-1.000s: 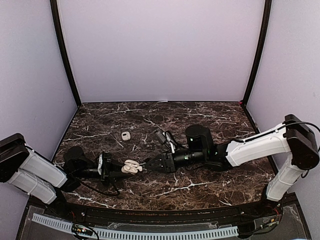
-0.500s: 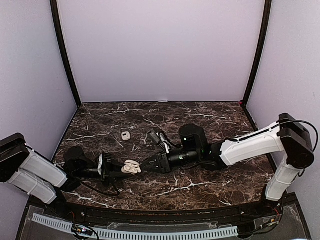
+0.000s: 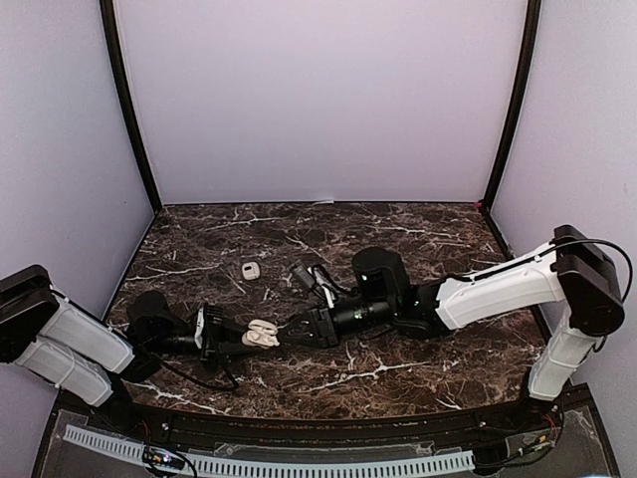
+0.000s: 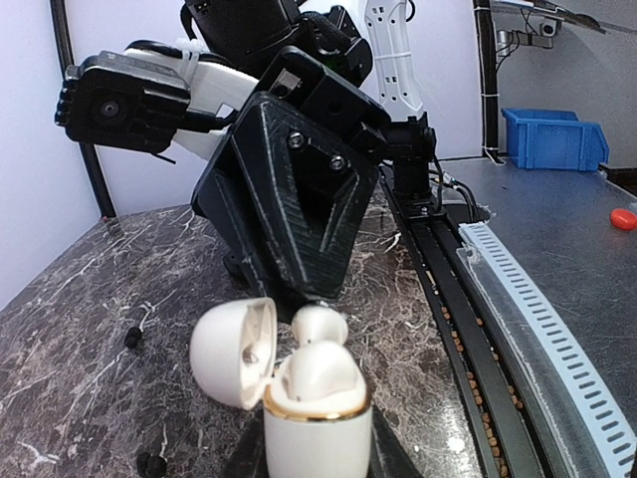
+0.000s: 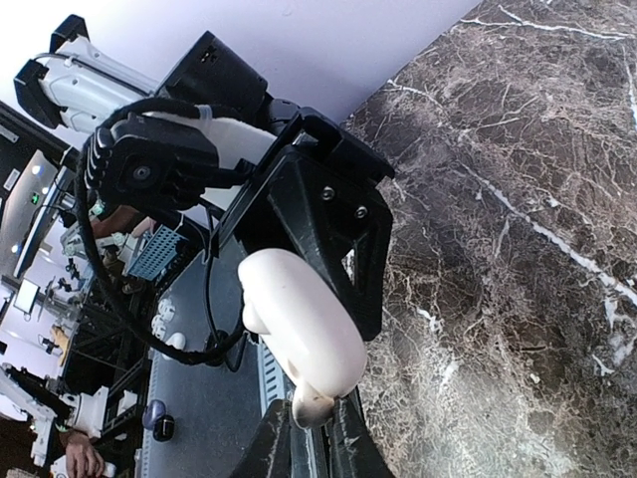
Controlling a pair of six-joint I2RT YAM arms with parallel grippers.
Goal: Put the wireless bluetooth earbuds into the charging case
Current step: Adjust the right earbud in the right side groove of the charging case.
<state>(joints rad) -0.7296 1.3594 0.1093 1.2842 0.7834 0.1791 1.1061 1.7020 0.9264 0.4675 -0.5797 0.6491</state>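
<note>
My left gripper is shut on the white charging case, which stands upright with a gold rim and its lid swung open to the left. One white earbud sits in the case's mouth. A second white earbud is just behind it, touching the rim, and my right gripper is shut on it. In the right wrist view that earbud presses against the case. From above, the case lies between the left gripper and the right gripper.
A second small white case lies farther back on the marble table, with a tiny white piece near it. Two small dark bits rest on the marble left of the held case.
My right arm has slid left, bringing its earbud from a short way off up to the open case. The left arm and the case have stayed put.
</note>
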